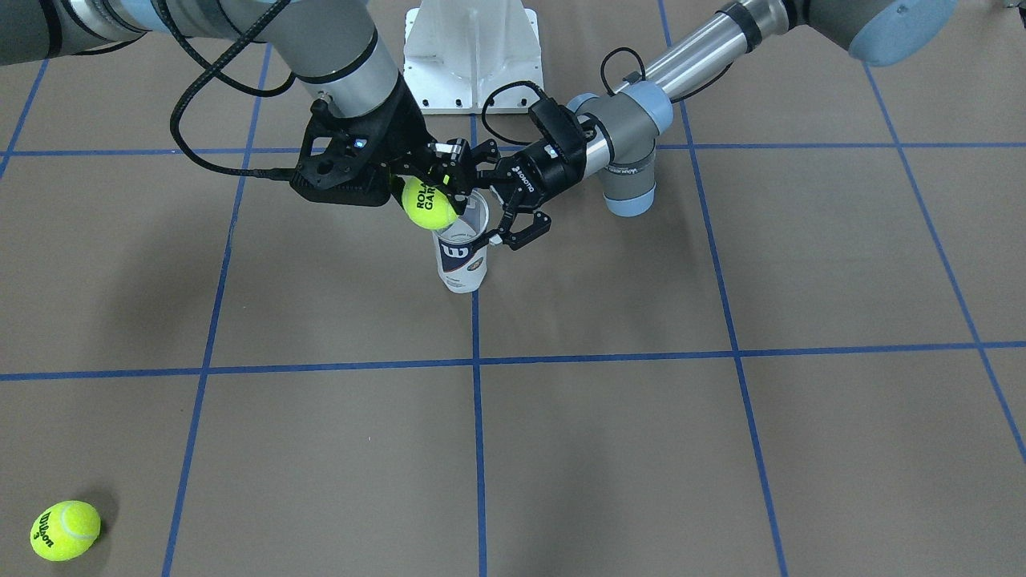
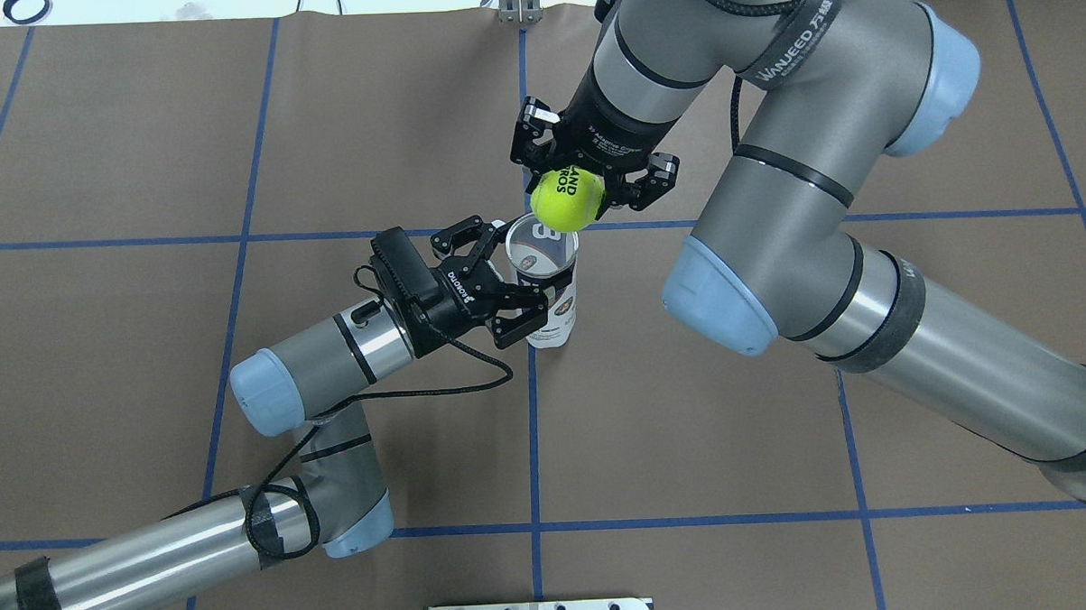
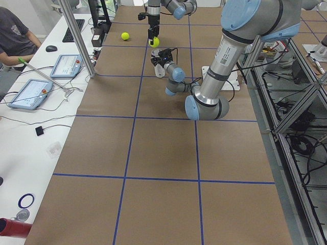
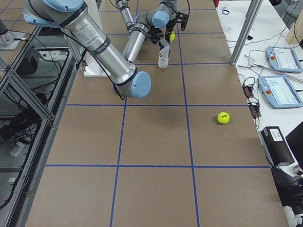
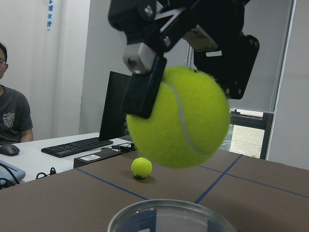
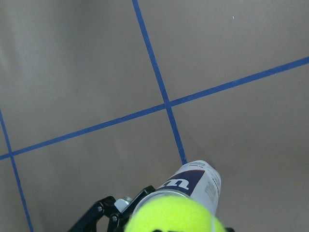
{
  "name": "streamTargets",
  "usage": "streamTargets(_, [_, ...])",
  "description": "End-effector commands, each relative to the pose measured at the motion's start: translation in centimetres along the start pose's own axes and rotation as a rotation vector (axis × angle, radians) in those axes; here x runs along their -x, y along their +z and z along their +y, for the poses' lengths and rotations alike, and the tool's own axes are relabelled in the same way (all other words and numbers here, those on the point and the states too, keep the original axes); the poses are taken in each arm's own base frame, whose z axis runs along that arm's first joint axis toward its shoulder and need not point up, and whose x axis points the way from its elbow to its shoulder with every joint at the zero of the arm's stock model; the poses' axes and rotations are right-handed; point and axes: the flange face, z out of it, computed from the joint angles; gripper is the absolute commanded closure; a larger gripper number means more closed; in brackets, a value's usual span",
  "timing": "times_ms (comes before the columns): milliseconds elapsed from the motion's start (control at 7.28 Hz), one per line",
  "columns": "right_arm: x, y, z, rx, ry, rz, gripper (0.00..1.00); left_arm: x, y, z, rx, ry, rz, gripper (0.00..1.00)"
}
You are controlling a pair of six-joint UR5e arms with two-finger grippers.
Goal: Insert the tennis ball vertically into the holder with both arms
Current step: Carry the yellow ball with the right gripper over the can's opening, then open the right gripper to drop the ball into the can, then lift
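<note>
The right arm's black two-finger gripper (image 2: 584,183) pinched the yellow-green felt tennis ball (image 2: 565,201). The ball hung just above the open mouth of the clear plastic cylindrical holder (image 2: 559,312), seemingly off-centre over its rim. The left arm's black gripper (image 2: 513,281) clasped the upright holder near its top. The step seemed to call for centring the ball, lowering it straight and letting go only once it was inside, with the left grip firm.

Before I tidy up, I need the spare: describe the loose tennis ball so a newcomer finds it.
On the gridded table, look far from the holder, toward the operators' side. The loose ball lies alone, stamped Wilson; the other ball hangs in the right gripper.
</note>
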Motion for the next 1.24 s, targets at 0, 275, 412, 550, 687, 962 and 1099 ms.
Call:
streamTargets(0, [0.3,0.6,0.7,-0.003,-0.010,0.004,1.00,-0.1,-0.1,-0.2,-0.010,-0.004,0.004,0.13])
streamTargets(275, [0.5,1.4,1.4,-0.007,-0.016,0.011,1.00,0.0,-0.1,0.0,-0.007,-0.002,0.003,0.13])
streamTargets(412, [0.5,1.6,1.6,-0.005,-0.018,0.014,1.00,0.0,-0.2,0.0,-0.009,-0.003,0.004,0.13])
streamTargets(550, [0.5,2.1,1.9,-0.008,-0.022,0.019,1.00,0.0,-0.2,0.0,-0.007,-0.003,0.003,0.13])
streamTargets(687, [0.7,2.6,2.5,-0.016,-0.030,0.022,1.00,0.0,-0.1,0.0,-0.007,-0.002,0.003,0.13])
streamTargets(962, [0.7,2.8,2.4,-0.018,-0.030,0.025,1.00,0.1,-0.3,0.1,-0.009,-0.003,0.004,0.13])
streamTargets(1099, [0.7,2.8,2.3,-0.019,-0.030,0.027,0.52,0.0,-0.2,0.0,-0.010,-0.004,0.004,0.13])
